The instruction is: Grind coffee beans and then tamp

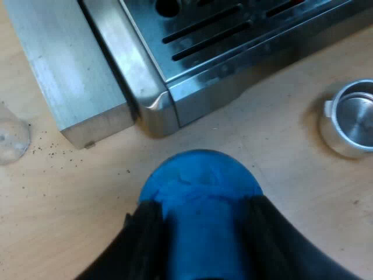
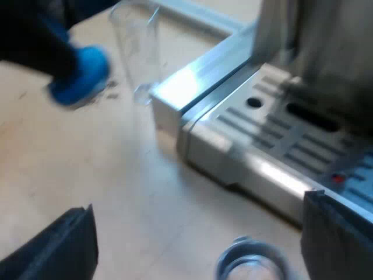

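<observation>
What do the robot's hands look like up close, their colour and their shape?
Each is a two-fingered gripper in plain black. The left gripper has matte fingers, broad at the base and narrowing in a curve toward the tips. The right gripper has fingers of the same black, also narrowing toward the tips. No markings or labels show on either.

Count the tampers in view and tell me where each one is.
1. The blue tamper is gripped in the left gripper, near a corner of the espresso machine and close to the measuring glass. Others could lie outside these views.
</observation>
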Robot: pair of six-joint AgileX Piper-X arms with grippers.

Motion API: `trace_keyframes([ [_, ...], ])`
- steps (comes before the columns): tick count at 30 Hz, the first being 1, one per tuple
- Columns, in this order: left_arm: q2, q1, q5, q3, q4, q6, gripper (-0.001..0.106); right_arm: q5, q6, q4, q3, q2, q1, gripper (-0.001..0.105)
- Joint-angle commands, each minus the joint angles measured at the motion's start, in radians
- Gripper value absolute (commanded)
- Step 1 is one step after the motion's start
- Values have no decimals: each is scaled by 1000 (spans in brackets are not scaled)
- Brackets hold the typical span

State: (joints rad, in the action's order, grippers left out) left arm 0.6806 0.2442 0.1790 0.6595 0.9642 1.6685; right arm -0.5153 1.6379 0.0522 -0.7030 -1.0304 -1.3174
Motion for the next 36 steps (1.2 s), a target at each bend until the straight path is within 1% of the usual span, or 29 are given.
trace_keyframes([
  [1, -53, 64, 6, 6, 11, 9, 0, -19, 0, 4, 54, 48, 26, 72],
  [3, -60, 90, 6, 6, 11, 9, 0, -19, -9, 4, 80, 68, 38, 72],
  [6, -62, 170, 6, 6, 11, 9, 0, -15, -34, 4, 152, 123, 64, 72],
  [7, -62, 174, 6, 6, 11, 9, 0, -13, -34, 4, 164, 130, 67, 72],
  [9, -62, 223, 6, 6, 11, 9, 0, -1, -34, 4, 184, 145, 70, 72],
  [10, -62, 233, 6, 6, 11, 9, 0, 6, -34, 4, 188, 147, 70, 72],
  [11, -62, 248, 6, 6, 11, 9, 0, 74, -25, 4, 236, 157, 70, 72],
  [13, -62, 272, 6, 6, 11, 9, 0, 124, -25, 3, 266, 157, 70, 72],
  [16, -62, 297, 6, 6, 11, 9, 0, 129, -25, -18, 317, 157, 70, 72],
  [20, -62, 300, 9, 6, 11, 9, 0, 131, -25, -77, 382, 157, 70, 72],
  [23, -62, 300, 21, 6, 11, 9, 0, 131, -25, -101, 410, 157, 70, 72],
  [27, -57, 300, 25, 6, 9, 9, 0, 131, -19, -108, 416, 157, 70, 72],
  [31, -15, 300, 44, 6, -3, 9, 0, 131, 18, -108, 416, 154, 70, 72],
  [34, 24, 300, 44, 6, -15, 9, 0, 131, 17, -108, 416, 143, 70, 72],
  [36, 49, 309, 49, 6, -30, 7, 0, 133, 0, -109, 416, 139, 70, 72],
])
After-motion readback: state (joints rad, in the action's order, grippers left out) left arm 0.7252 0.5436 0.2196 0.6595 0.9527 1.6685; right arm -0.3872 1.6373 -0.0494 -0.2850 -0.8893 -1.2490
